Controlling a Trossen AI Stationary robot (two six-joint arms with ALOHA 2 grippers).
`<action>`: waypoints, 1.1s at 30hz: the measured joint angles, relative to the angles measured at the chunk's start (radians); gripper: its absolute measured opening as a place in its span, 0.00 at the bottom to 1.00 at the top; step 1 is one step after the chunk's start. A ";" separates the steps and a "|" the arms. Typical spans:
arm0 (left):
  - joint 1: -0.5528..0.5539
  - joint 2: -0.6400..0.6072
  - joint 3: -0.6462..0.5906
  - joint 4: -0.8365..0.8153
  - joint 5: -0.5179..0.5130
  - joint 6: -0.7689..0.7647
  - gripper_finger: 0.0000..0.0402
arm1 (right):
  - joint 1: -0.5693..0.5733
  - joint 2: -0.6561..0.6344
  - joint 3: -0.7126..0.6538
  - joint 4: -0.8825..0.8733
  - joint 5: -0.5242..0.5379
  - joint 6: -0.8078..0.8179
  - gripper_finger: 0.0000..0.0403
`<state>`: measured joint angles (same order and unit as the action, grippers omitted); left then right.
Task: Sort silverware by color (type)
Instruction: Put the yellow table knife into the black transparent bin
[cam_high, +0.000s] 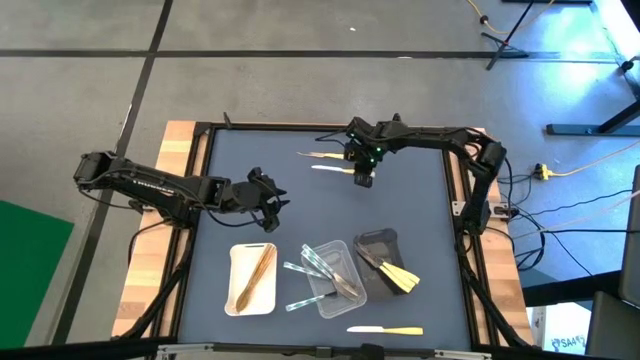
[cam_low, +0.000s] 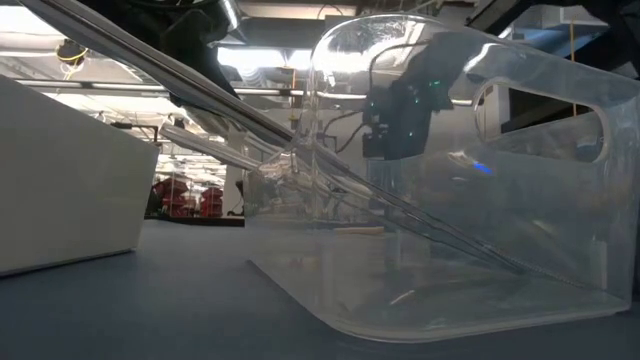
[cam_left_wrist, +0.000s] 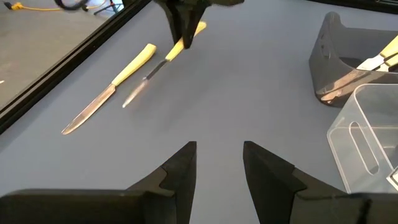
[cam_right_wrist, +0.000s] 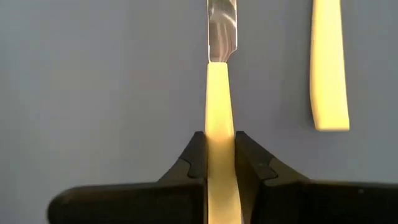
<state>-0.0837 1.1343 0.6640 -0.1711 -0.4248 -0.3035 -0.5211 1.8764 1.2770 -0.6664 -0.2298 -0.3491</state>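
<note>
Right arm: reached from the table's right edge across the far side, elbow bent, wrist pointed down; right gripper (cam_high: 363, 178) clamped on the cream handle of a silver-bladed knife (cam_right_wrist: 218, 124), fingers (cam_right_wrist: 194, 163) pressed against both sides of the handle, blade extending forward above the blue mat (cam_high: 300, 215). Second cream-handled knife (cam_high: 320, 156) lay just beside it on the mat, untouched. Left arm: stretched from the table's left edge toward the middle, left gripper (cam_high: 270, 200) hovering above the mat with fingers (cam_left_wrist: 180, 171) parted and nothing between them. Near edge: white tray (cam_high: 236, 295) with brown wooden utensils (cam_high: 258, 275); clear tray (cam_high: 322, 300) with teal-and-white-handled utensils (cam_high: 312, 262); black tray (cam_high: 378, 240) with cream-handled utensils (cam_high: 398, 277). One more cream-handled knife (cam_high: 385, 329) lay alone by the near edge.
</note>
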 joint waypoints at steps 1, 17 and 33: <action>0.000 0.000 0.000 0.000 0.000 0.000 0.31 | 0.004 -0.014 0.000 -0.013 -0.001 0.011 0.07; 0.000 0.000 0.000 -0.001 0.000 0.000 0.31 | 0.234 -0.271 0.003 -0.186 -0.006 0.382 0.07; 0.000 0.000 0.000 -0.001 0.000 0.000 0.31 | 0.687 -0.356 0.004 -0.358 0.133 0.910 0.07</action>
<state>-0.0837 1.1343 0.6640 -0.1719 -0.4248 -0.3035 0.1659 1.5204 1.2808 -1.0244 -0.0966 0.5607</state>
